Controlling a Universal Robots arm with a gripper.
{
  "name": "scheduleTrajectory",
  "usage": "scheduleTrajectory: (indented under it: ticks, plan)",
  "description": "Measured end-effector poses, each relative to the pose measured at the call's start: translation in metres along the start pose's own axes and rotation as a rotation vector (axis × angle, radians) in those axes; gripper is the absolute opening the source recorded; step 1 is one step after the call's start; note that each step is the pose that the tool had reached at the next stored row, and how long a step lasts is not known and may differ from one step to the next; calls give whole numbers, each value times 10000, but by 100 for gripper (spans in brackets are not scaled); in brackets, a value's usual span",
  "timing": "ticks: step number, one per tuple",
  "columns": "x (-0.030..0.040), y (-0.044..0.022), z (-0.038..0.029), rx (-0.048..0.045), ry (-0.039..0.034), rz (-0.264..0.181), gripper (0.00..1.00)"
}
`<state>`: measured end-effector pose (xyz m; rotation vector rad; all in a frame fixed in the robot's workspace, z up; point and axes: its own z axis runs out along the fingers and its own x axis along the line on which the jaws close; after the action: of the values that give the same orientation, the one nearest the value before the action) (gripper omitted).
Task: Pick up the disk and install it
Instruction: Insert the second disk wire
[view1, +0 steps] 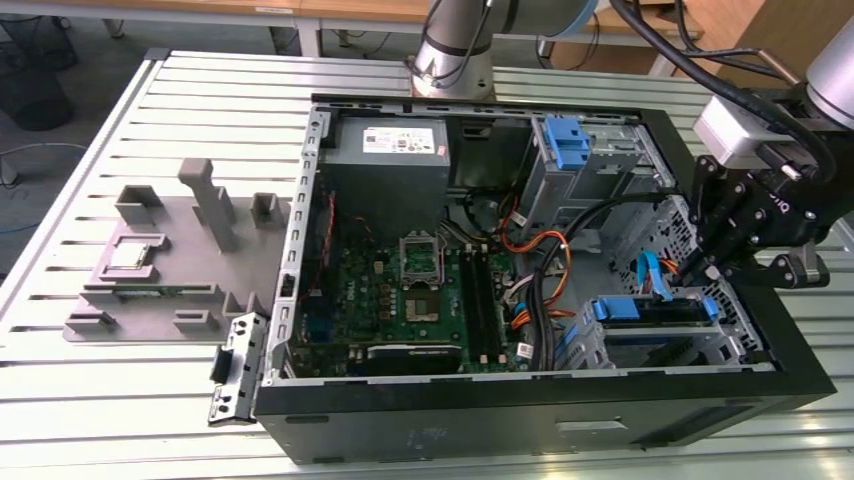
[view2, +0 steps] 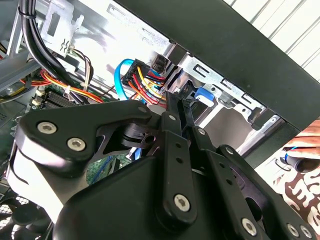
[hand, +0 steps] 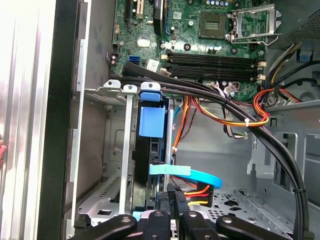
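Inside the open computer case (view1: 801, 372), near its 4 o'clock corner in the exterior view, the disk (view1: 649, 311) sat on its edge in the metal drive cage (view1: 727, 330), with its bright blue carrier showing at the top; the pincer (view1: 703, 268) hung just above and beside it, at about 1 o'clock from the disk; its black fingers (view2: 176, 125) were drawn close together, narrow, and reached down toward the cage; I could not tell if they pinched anything.

In the first wrist view the disk (hand: 150, 150) stood upright in the cage slot, with a blue tab (hand: 151, 121) on its carrier; a light blue flat cable (hand: 190, 173) curved to a plug beside it, next to red, yellow and orange wires (hand: 196, 191); the pincer (hand: 172, 212) tips sat right by that plug; thick black cables (hand: 220, 100) ran over the cage.

In the second wrist view the pincer (view2: 180, 107) pointed at a blue clip (view2: 204, 95) on the cage; a person's hand (view2: 306, 147) rested outside the case wall.

Over at 11 o'clock inside the case was the grey power box (view1: 390, 150); a narrow blue bracket (view1: 569, 143) stood at 1 o'clock; the green board (view1: 400, 300) lay in the middle; on the slatted bench (view1: 80, 400), at 9 o'clock from the case, lay a grey plastic holder (view1: 174, 260).
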<state>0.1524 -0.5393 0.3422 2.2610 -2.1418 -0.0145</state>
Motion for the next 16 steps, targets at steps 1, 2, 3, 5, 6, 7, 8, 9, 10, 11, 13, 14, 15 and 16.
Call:
scheduleTrajectory:
  ticks: [1,2,3,5,6,7,8,9,10,11,13,14,15,16]
  plan:
    - [0,7,0,0,0,0,16]
    - [-1,13,0,0,0,0,16]
    - [-1,13,0,0,0,0,16]
    - [-1,13,0,1,0,0,16]
    - [-1,13,1,3,0,0,16]
    - [-1,14,1,8,-1,1,16]
    - [-1,15,1,14,0,1,16]
    - [-1,16,2,19,1,0,16]
    - [-1,19,2,26,1,1,16]
    - [-2,23,4,35,1,2,16]
    - [-1,28,7,72,3,1,16]
    - [-1,31,9,108,5,2,16]
    - [-1,35,10,148,7,2,16]
    - [1,39,11,193,11,2,16]
